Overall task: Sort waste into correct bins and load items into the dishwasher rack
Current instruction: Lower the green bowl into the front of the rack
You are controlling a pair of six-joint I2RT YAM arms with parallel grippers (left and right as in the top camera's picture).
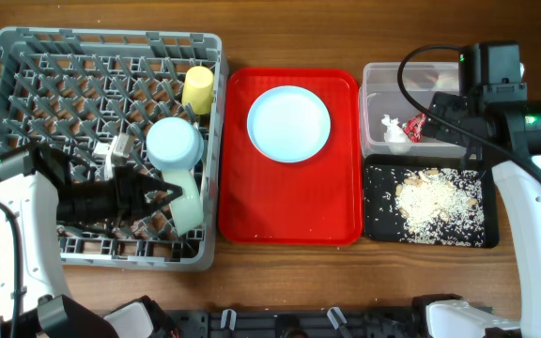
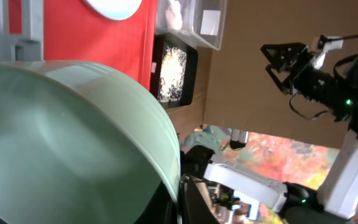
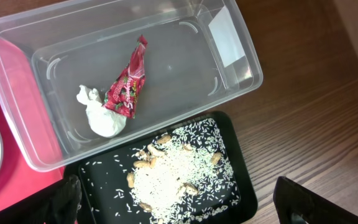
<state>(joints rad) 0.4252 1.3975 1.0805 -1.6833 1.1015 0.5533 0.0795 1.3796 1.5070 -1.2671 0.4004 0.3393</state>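
The grey dishwasher rack (image 1: 26,56) holds a yellow cup (image 1: 198,89), a light blue bowl (image 1: 175,143) and a pale green bowl (image 1: 189,205). My left gripper (image 1: 162,195) is shut on the green bowl's rim (image 2: 178,186); the bowl (image 2: 67,137) fills the left wrist view. The light blue plate (image 1: 289,123) lies on the red tray. My right gripper (image 1: 427,120) hangs open and empty (image 3: 182,205) above the bins. The clear tub (image 3: 229,93) holds the red wrapper (image 3: 126,87) and white tissue (image 3: 101,115). The black tray (image 3: 235,193) holds rice scraps (image 3: 173,174).
The red tray (image 1: 252,207) lies between the rack and the bins. The clear tub (image 1: 376,80) sits behind the black tray (image 1: 378,225). A small whitish piece (image 1: 118,152) shows above the rack; I cannot tell what it is. Bare wooden table lies right of the bins.
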